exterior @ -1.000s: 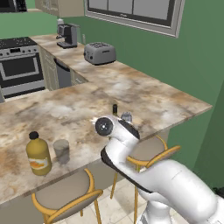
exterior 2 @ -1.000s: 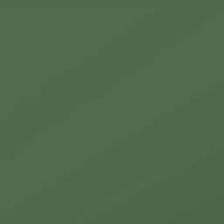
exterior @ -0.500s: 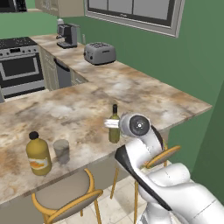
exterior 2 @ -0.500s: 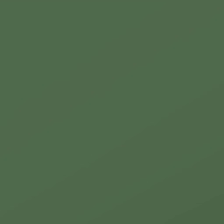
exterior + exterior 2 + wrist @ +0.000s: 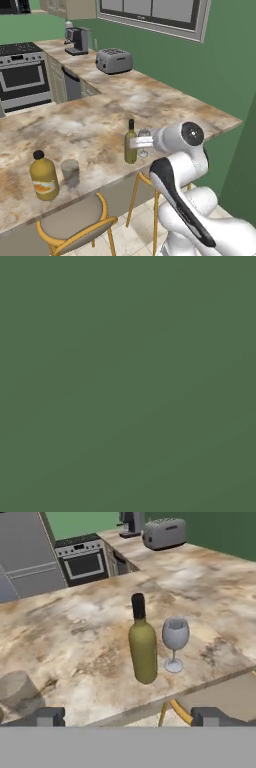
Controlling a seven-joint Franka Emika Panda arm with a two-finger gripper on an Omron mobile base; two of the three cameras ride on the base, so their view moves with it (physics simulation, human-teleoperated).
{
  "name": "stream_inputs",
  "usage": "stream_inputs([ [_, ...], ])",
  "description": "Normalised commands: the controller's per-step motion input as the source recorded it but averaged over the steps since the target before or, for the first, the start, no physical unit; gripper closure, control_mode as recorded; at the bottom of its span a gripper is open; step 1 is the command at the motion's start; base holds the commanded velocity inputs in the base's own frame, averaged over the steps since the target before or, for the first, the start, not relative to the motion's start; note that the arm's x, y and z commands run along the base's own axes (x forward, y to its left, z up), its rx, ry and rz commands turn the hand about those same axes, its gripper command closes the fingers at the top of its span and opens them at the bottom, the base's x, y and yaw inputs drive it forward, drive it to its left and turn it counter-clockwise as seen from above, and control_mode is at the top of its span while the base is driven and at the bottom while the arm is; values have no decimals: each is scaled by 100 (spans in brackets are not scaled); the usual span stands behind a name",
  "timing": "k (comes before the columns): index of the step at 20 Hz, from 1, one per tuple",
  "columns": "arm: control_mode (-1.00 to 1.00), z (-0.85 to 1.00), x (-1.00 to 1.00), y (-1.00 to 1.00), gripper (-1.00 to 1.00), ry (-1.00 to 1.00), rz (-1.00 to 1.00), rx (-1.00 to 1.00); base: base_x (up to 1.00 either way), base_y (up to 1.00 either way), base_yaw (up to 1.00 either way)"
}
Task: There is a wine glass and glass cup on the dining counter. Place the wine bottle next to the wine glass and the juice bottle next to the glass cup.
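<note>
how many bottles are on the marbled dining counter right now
2. The slim olive-green wine bottle stands upright beside the clear stemmed wine glass; the squat amber juice bottle stands beside the short grey glass cup.

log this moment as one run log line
gripper: open, empty | wine bottle: upright beside wine glass | juice bottle: beside glass cup

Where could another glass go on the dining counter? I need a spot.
Bare stone lies between the glass cup and the wine bottle. The bottle and wine glass stand close together.
</note>
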Motion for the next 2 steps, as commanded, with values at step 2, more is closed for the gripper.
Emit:
stream_inputs([
  [2,-100,34,-46,0,-100,15,4,0,0,0,0],
])
